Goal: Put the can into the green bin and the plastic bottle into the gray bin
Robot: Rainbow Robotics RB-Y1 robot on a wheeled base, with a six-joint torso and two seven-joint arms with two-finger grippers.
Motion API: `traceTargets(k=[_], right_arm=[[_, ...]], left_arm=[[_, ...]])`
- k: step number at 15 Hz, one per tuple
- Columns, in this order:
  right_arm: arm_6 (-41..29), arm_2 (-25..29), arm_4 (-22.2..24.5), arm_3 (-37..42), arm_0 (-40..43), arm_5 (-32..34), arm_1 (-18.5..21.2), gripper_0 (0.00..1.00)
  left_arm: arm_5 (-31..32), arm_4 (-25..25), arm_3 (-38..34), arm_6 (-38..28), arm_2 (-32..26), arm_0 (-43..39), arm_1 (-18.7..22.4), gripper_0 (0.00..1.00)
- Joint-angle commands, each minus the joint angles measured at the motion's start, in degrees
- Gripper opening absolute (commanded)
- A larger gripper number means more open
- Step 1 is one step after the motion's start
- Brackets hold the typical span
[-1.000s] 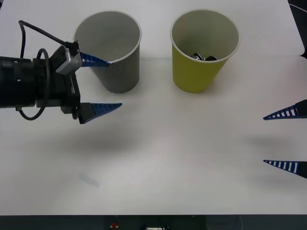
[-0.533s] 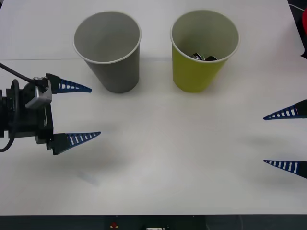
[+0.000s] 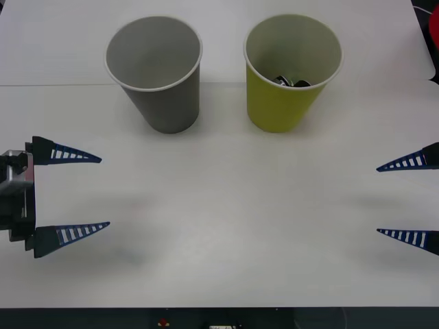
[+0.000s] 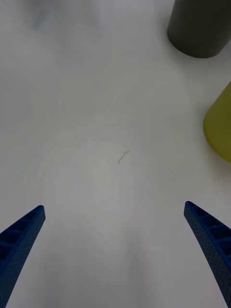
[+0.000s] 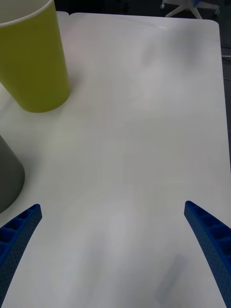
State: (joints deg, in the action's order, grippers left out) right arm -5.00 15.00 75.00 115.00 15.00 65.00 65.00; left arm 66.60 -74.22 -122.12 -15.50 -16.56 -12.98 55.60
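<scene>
left pincer [image 3: 99, 193] spread, empty | right pincer [image 3: 377, 200] spread | gray bin [image 3: 164, 96] (upright) well beyond left pincer

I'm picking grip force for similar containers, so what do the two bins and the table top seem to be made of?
The gray bin and the green bin look like matte coated paper or thin plastic: tapered walls, thin pale rolled rims, no gloss. I can't tell which. The table looks like a smooth white laminate with a soft sheen and faint scuffs.
</scene>
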Motion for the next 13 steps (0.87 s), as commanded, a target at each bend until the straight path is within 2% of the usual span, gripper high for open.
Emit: traceTargets(k=[1, 7, 13], right_arm=[[0.0, 0.0, 0.0, 0.0, 0.0, 0.0, 0.0, 1.0], [0.0, 0.0, 0.0, 0.0, 0.0, 0.0, 0.0, 1.0], [0.0, 0.0, 0.0, 0.0, 0.0, 0.0, 0.0, 1.0]], left_arm=[[0.02, 1.27, 0.04, 1.08, -2.78, -3.81, 0.73, 1.0], [0.02, 1.88, 0.04, 1.79, -7.0, -9.87, 0.82, 1.0], [0.02, 2.5, 0.04, 1.96, -7.08, -10.58, 0.82, 1.0]])
